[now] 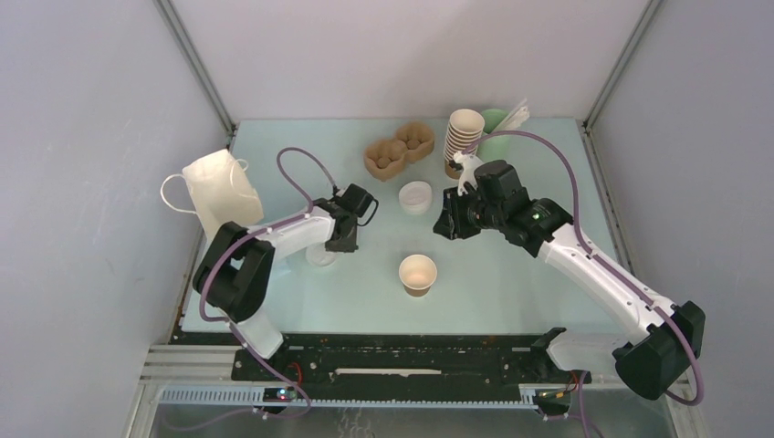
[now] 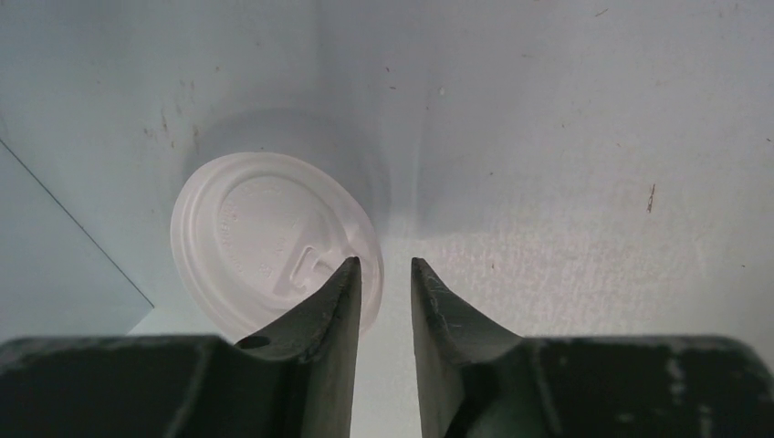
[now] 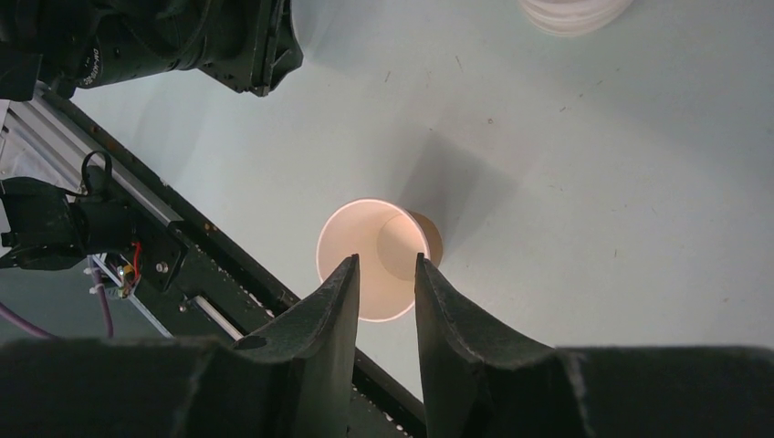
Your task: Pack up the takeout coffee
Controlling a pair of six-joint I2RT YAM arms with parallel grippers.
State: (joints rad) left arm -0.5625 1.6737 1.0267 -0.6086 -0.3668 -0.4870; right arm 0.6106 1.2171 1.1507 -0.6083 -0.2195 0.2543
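Observation:
The takeout coffee cup [image 1: 417, 274], brown paper with a cream rim, stands lidless and upright at the table's front middle. It also shows in the right wrist view [image 3: 370, 239]. A round white lid [image 1: 319, 258] lies flat on the table to its left and shows in the left wrist view [image 2: 265, 242]. My left gripper [image 1: 336, 245] points down at the lid's right edge, with its jaws narrowly apart [image 2: 385, 265] and holding nothing. My right gripper [image 1: 447, 224] hovers behind and to the right of the cup, narrowly open [image 3: 387, 260] and empty.
A stack of white lids [image 1: 415, 197] sits mid-table. A brown cup carrier [image 1: 399, 151], a tall stack of brown cups [image 1: 463, 137] and a pale green cup [image 1: 494, 121] of sticks stand at the back. A white bag [image 1: 219, 192] stands at the left edge.

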